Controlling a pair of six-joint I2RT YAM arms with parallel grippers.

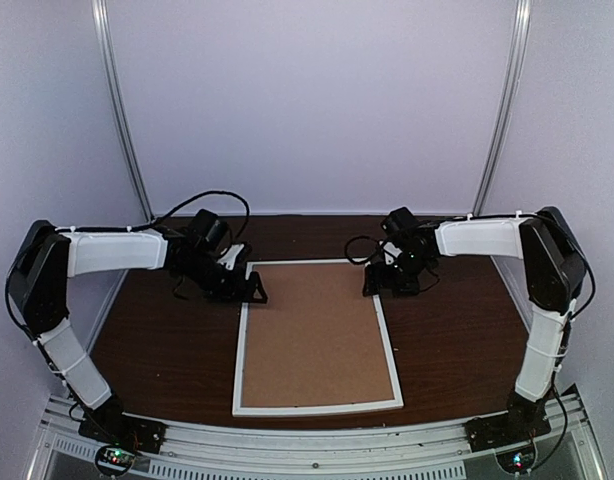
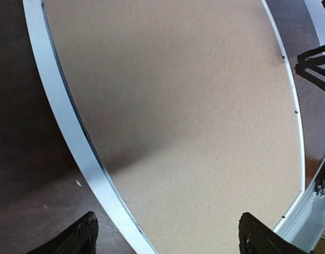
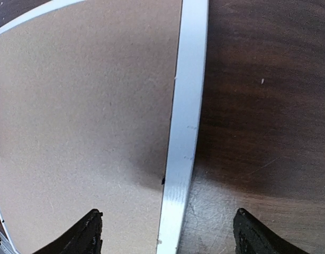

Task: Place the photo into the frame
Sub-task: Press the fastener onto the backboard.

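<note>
The white frame [image 1: 240, 350] lies flat in the middle of the table, and a plain brown backing board [image 1: 312, 335] fills its opening. The photo is hidden. My left gripper [image 1: 245, 291] hovers open at the frame's far left corner. In the left wrist view its jaws [image 2: 168, 233] straddle the left rail [image 2: 72, 127] and part of the board [image 2: 183, 116] without touching them. My right gripper [image 1: 381, 284] stands open at the far right corner. In the right wrist view the jaws [image 3: 165, 233] are spread to either side of the right rail [image 3: 186, 106], holding nothing.
The dark wooden table [image 1: 457, 330] shows on both sides of the frame. A metal mounting rail [image 1: 317, 440] runs along the near edge, carrying both arm bases. White walls close in the back and sides. My right gripper's fingers [image 2: 316, 63] show in the left wrist view.
</note>
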